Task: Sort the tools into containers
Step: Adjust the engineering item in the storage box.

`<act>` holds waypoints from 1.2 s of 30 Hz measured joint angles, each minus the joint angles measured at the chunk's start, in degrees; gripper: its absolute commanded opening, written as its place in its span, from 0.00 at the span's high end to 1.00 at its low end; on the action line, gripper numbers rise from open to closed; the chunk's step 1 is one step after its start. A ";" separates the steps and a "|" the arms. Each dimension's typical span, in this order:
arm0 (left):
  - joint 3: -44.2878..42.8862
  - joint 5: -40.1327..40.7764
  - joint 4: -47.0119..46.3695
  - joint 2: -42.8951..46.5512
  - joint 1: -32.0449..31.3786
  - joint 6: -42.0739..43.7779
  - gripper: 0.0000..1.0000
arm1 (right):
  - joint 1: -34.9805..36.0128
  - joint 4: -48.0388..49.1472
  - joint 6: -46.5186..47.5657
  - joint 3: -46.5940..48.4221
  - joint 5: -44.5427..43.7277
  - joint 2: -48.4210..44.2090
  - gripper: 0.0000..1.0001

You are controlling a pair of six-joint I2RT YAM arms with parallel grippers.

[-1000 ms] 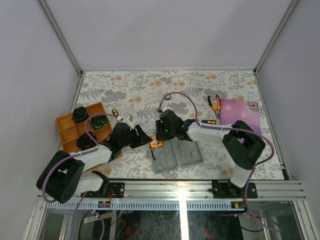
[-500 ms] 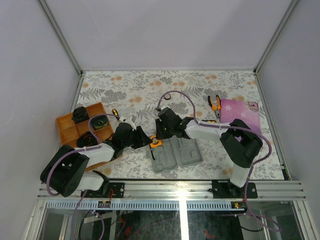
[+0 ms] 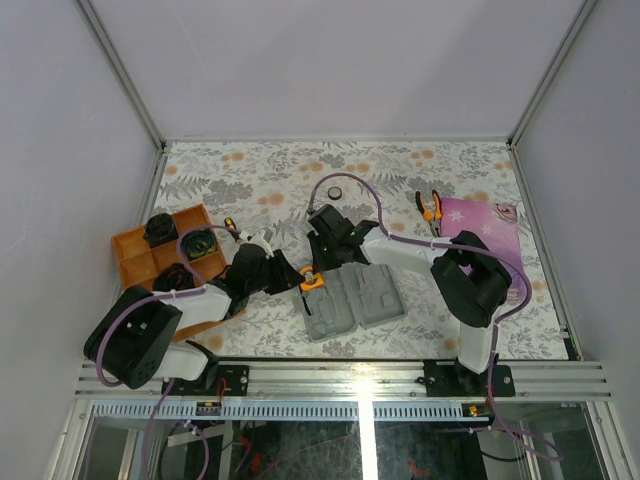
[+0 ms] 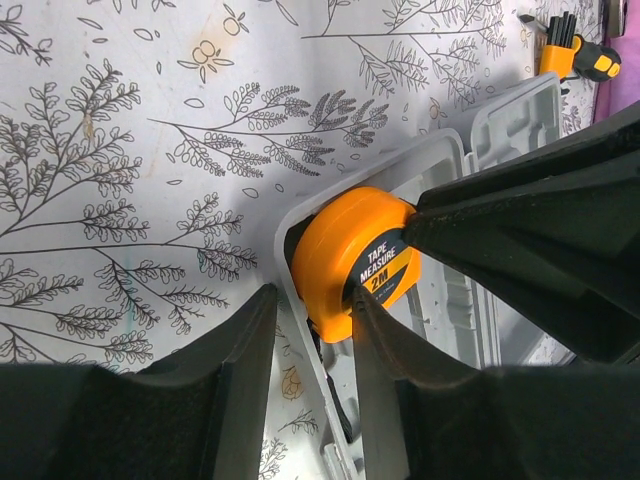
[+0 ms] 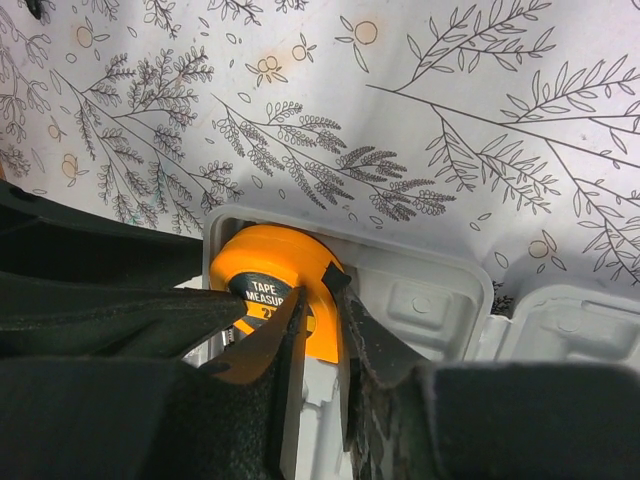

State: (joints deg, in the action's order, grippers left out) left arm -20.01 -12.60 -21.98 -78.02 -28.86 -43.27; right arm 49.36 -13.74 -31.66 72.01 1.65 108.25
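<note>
Floral tablecloth (image 3: 250, 180) underneath. We see the tape measure (image 4: 350, 262) in the grey case (image 5: 425, 300) corner, just ahead of the left gripper (image 4: 312, 310), whose narrow fingers straddle the case rim. Right gripper (image 5: 318, 300) fingers sit narrow astride its edge. Clamped or not, we can't tell.

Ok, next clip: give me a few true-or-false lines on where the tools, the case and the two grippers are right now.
1. The tape measure sits in a corner of the grey case. True.
2. The pliers are in the case. False: they lie on the table beside the purple cloth.
3. The left gripper and the right gripper are both at the tape measure. True.
4. The case is shut. False: it lies open, both halves flat.
5. A small black ring lies on the table beyond the arms. True.
</note>
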 measured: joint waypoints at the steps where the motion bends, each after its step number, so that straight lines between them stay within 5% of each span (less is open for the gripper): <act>1: 0.00 0.00 -0.13 -0.07 0.00 0.00 0.74 | -0.02 -0.61 0.13 0.52 0.02 0.28 0.80; 25: -1.55 0.74 -2.89 -3.67 -0.13 -0.90 1.00 | -1.16 -10.01 3.04 9.94 0.68 5.95 0.83; 36: -3.82 1.97 -1.42 -5.33 -0.72 -2.14 1.00 | -1.18 -13.68 4.52 13.70 -1.20 7.93 0.83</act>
State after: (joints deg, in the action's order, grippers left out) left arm -23.83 -10.63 -23.40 -83.35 -29.58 -45.41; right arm 48.18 -27.42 -27.14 85.71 0.45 116.18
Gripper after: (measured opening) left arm 0.302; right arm 0.173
